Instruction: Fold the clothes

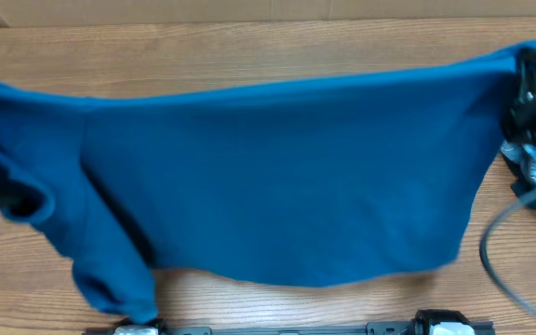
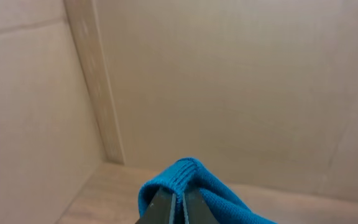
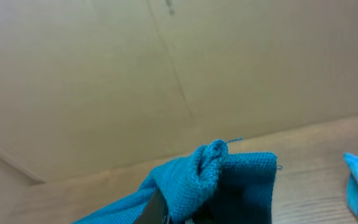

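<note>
Shirt (image 1: 277,177) spans overhead | wrists: left pincer (image 2: 179,208), right pincer (image 3: 179,214) clamp edges

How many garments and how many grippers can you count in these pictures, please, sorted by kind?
Blue garments: at least 2, the held shirt and more blue cloth at the right
Grippers: 2, the left gripper and the right gripper, each shut on the shirt
Total: at least 4

Overhead straight down over table (image 1: 249,37); wrist views close along jaws, shirt (image 1: 277,177) common to all.
</note>
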Robot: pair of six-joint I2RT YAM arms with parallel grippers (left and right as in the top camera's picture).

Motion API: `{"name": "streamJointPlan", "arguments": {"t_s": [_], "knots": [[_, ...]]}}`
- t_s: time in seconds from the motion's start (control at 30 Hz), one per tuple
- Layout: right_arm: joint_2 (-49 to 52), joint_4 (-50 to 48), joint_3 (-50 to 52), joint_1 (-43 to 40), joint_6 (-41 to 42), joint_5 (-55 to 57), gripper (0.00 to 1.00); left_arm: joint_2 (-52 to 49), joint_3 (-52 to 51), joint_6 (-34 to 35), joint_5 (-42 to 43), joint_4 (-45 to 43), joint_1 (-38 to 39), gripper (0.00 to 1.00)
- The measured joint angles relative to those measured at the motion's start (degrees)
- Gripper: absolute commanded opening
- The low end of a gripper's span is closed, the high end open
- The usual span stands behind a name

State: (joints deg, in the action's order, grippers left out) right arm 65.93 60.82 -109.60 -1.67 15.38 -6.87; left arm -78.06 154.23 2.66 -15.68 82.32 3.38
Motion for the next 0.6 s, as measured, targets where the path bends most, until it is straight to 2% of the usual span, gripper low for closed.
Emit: {"name": "streamJointPlan", "arguments": {"t_s": [0.27,0.43,0.6], "knots": [[11.8,1.6,0.3,0.2,0.0,2.4,0.04,-11.1,-2.0,0.0,1.8,-1.7,0.0,0.04],[10.1,1.9,0.5,0.3,0.0,2.8,0.04,-10.8,-2.7,0.0,2.1,-1.7,0.0,0.04],[2.0,2.9,0.4,0.3,0.0,2.8,0.04,-4.6,-2.7,-0.1,1.9,-2.0,0.0,0.04]]}}
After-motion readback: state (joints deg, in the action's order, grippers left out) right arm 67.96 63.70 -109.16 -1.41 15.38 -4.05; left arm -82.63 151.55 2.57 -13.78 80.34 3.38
